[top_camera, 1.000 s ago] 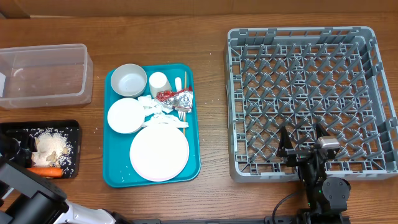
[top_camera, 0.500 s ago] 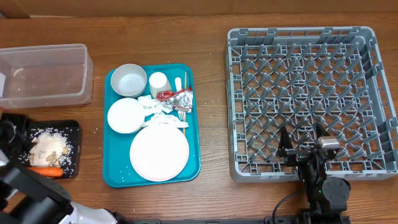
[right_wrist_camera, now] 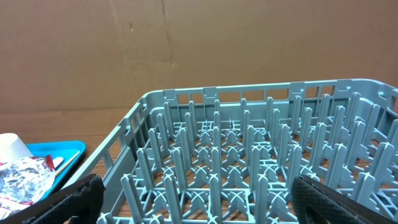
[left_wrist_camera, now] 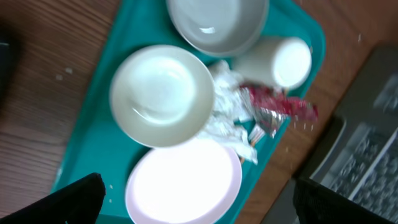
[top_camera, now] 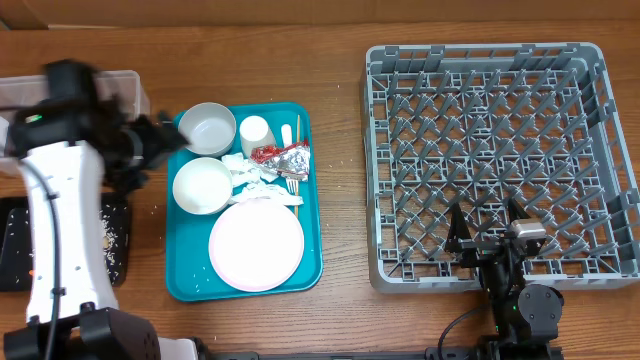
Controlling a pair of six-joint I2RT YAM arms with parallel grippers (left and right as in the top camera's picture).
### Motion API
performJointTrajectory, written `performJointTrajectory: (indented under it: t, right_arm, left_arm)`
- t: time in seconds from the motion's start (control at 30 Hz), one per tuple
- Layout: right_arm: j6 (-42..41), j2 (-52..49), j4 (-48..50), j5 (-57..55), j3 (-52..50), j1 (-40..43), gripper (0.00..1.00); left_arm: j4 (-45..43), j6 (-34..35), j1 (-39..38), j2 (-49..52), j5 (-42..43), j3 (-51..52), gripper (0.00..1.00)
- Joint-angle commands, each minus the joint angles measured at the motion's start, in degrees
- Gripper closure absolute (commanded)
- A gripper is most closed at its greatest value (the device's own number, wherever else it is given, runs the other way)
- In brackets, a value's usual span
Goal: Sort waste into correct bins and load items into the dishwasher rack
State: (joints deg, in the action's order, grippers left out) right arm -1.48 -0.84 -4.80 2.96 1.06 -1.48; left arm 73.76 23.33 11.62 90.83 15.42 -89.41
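Taking the far edge of the table (top_camera: 340,40) as twelve o'clock, the right hand (top_camera: 485,231) hung nearest, at about four o'clock, over the near part of the dishwasher rack (top_camera: 500,130). Its fingers were spread wide with nothing between them. No dish stood among the rack's pegs.

At about eight o'clock the black tray (top_camera: 116,266) showed rice scraps (top_camera: 109,232) beside the left arm (top_camera: 60,220), which hid most of it.

On the teal tray (top_camera: 182,280), the pink plate (top_camera: 255,245) lay at the six o'clock end. A white bowl (top_camera: 202,185) sat at nine, with crumpled napkins (top_camera: 250,178) near the middle. The foil and red wrapper (top_camera: 283,156) lay toward two. Farther off came the second bowl (top_camera: 208,128) at eleven, the cup (top_camera: 256,132) at twelve, and the fork (top_camera: 287,135) and stick (top_camera: 297,140) at one.

The left hand (left_wrist_camera: 199,199) hovered over the tray's ten o'clock edge. The wrist view showed its fingers far apart and empty, with both bowls below.

The clear tub (top_camera: 130,95) stood at ten o'clock on the table, largely behind the arm, so its contents could not be told.

The job looked barely begun. Some food scraps still lay on the black tray, and the napkins, the foil and wrapper and every dish were yet to be moved.
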Motion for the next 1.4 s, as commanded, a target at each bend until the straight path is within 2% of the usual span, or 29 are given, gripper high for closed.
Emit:
performJointTrajectory:
  t: [0.0, 0.2, 0.3, 0.4, 0.8, 0.9, 1.37]
  right_arm:
    - [0.0, 0.7, 0.2, -0.3, -0.6, 0.4, 0.00]
    - [0.0, 0.7, 0.2, -0.3, -0.6, 0.4, 0.00]
    - [0.0, 0.7, 0.2, -0.3, -0.6, 0.4, 0.00]
    - [0.0, 0.7, 0.2, -0.3, -0.6, 0.4, 0.00]
    - [0.0, 0.7, 0.2, -0.3, -0.6, 0.4, 0.00]
    - [0.0, 0.7, 0.2, -0.3, -0.6, 0.4, 0.00]
    - [0.0, 0.7, 0.2, -0.3, -0.6, 0.4, 0.00]
  left_arm:
    - [0.7, -1.4, -6.3, -0.1, -2.6, -0.6, 0.01]
    - [0.8, 2.2, -16.4, -0.1, -9.3, -0.6, 0.00]
    - [0.8, 3.9, -19.5, -0.1, -13.8, -0.6, 0.00]
    - [0.8, 4.0, -21.0, -0.1, -14.4, -0.6, 0.00]
    - [7.2, 4.2, -21.8, -0.1, -12.7, -0.6, 0.00]
    - [8.5, 6.7, -21.7, -0.1, -15.0, -0.6, 0.00]
    - [9.0, 8.0, -22.3, -0.1, -17.5, -0.3, 0.00]
